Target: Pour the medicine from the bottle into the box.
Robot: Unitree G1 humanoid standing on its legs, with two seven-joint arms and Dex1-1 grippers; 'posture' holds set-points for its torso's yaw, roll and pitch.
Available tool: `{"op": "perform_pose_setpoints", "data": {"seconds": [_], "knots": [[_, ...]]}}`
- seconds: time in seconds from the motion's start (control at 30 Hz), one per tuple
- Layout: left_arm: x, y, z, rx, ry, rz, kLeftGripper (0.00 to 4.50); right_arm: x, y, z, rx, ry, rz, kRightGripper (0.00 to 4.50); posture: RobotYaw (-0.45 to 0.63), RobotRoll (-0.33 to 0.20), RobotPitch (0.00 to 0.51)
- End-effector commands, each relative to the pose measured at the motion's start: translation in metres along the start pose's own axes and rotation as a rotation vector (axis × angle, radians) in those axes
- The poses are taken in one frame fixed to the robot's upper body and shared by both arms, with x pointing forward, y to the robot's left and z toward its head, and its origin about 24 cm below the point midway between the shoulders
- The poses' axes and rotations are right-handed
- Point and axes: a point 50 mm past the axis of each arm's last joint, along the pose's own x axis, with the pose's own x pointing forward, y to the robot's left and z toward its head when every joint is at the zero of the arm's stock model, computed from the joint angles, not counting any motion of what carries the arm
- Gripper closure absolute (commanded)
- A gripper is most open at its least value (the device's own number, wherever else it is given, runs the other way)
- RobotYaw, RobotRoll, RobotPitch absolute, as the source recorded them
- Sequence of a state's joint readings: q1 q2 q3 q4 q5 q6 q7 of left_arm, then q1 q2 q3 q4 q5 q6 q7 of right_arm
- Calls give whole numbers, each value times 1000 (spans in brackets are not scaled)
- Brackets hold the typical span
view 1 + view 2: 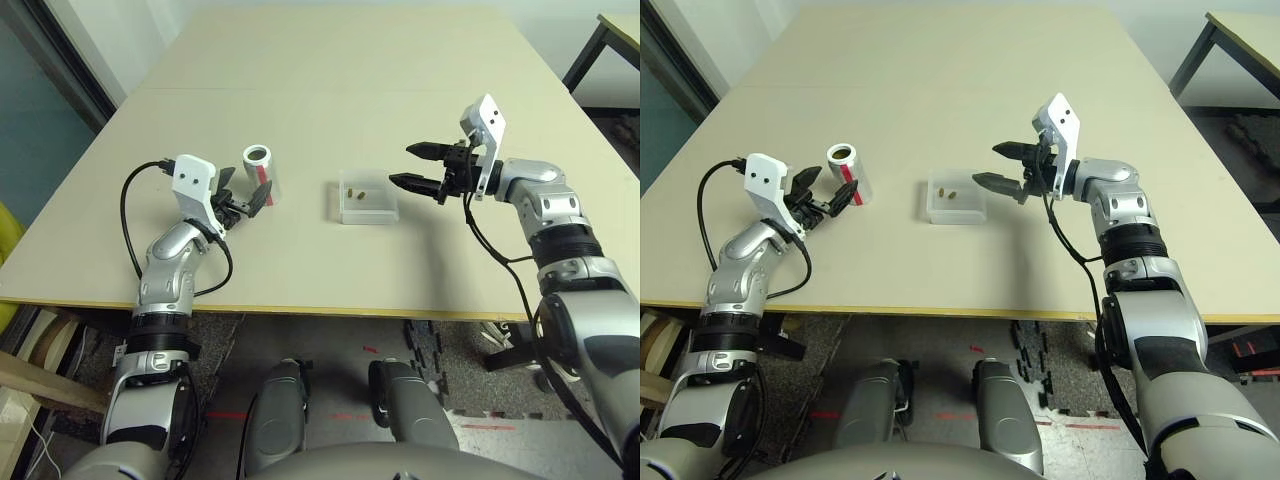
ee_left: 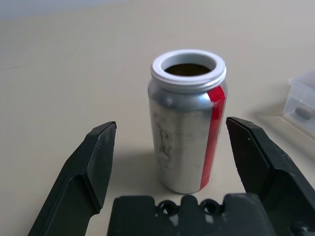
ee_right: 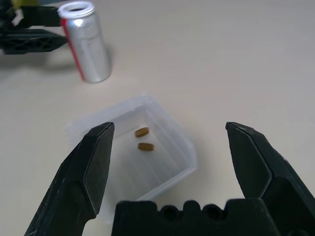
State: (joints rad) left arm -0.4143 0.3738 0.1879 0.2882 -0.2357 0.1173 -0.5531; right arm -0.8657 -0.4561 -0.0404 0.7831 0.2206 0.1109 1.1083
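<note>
Two brownish-yellow pills lie in the clear plastic box near the table's front edge, toward its middle. The uncapped silver bottle stands upright toward the left edge, between the spread, empty fingers of the left gripper. A low nudge could topple it, perhaps spilling any remaining contents, hard to judge inside. The right gripper, wide open and empty, could knock the light box if lowered carelessly, scattering pills.

Count: bottle, one, just ahead of the left end effector. Box, one, in front of the right end effector. Pills, two, inside the box. End effectors, two, one per arm.
</note>
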Motion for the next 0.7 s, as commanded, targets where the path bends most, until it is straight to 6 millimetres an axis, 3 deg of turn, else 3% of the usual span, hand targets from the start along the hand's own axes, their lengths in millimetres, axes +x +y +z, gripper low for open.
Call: {"op": "perform_pose_setpoints", "data": {"seconds": [0.03,0.27,0.7], "knots": [[-7,7,2,-20,1,31,19,-11,-6,-2,28,-15,-88,0,-4,0,100],[-21,20,8,-44,-2,32,19,-30,-18,-3,65,-34,-260,0,-18,0,106],[-54,83,28,-64,-23,254,19,-73,-37,-13,105,-59,-604,0,-29,0,121]]}}
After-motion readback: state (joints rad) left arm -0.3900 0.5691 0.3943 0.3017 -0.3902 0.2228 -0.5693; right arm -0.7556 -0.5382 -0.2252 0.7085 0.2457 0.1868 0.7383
